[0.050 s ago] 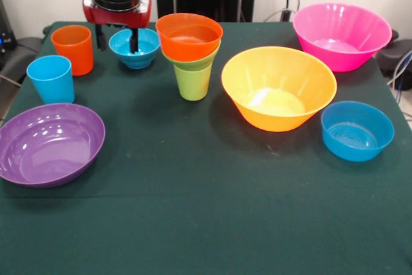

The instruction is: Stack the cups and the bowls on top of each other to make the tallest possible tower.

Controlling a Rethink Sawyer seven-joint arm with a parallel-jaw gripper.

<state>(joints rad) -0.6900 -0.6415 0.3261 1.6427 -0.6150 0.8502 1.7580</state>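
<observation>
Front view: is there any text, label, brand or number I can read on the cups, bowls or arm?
None. The cups, such as the lime green cup, and the bowls, such as the purple bowl, are plain plastic. The end effector and table show no legible markings.

Bowls: purple bowl (pixel 50 144), pink bowl (pixel 342 35), yellow-orange bowl (pixel 279 87), glossy smooth plastic. Cups, e.g. orange cup (pixel 73 49): duller plastic. Table (pixel 206 217) is covered in matt green cloth.
</observation>
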